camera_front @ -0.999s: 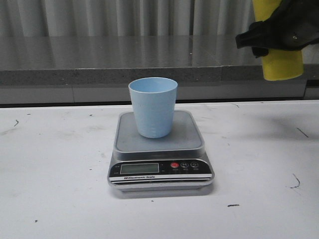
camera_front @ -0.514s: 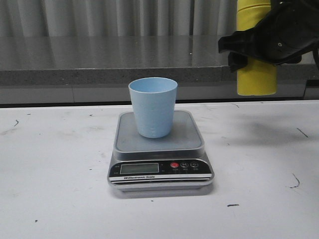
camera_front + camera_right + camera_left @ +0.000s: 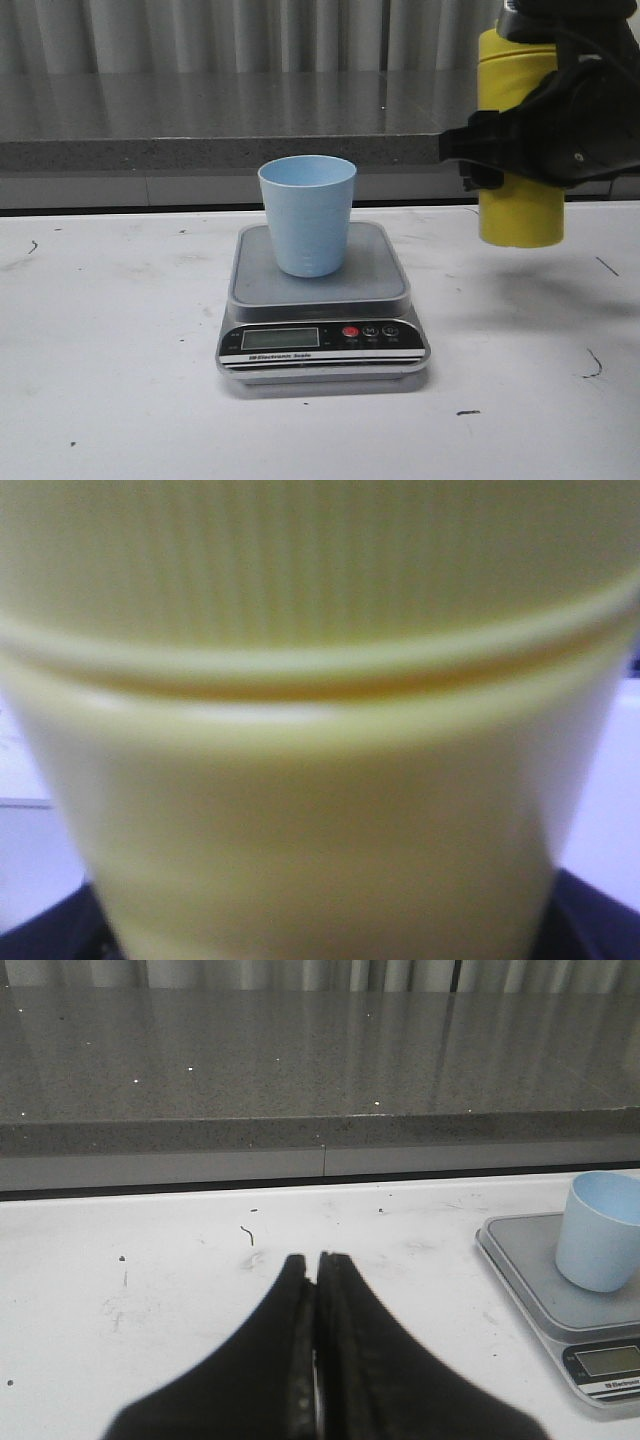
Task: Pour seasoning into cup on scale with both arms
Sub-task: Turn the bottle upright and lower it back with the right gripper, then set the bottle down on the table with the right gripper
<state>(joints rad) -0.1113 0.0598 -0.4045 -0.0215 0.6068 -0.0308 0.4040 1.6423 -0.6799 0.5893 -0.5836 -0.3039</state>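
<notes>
The scale [image 3: 322, 300] sits mid-table [image 3: 110, 380], the pale blue cup [image 3: 307, 215] upright on its platform. Right of the scale and held clear of the table, the right gripper [image 3: 545, 140] clamps the upright yellow seasoning bottle [image 3: 520, 205] — its nozzle cut off by the frame, its body a blur up close. Left of the scale, the left gripper [image 3: 317, 1290] hangs pressed closed — empty.

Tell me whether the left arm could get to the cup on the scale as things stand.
Probably yes. In the left wrist view only bare table lies between the left gripper and the cup standing on the scale. Its fingers are shut, so they would need to open first.
</notes>
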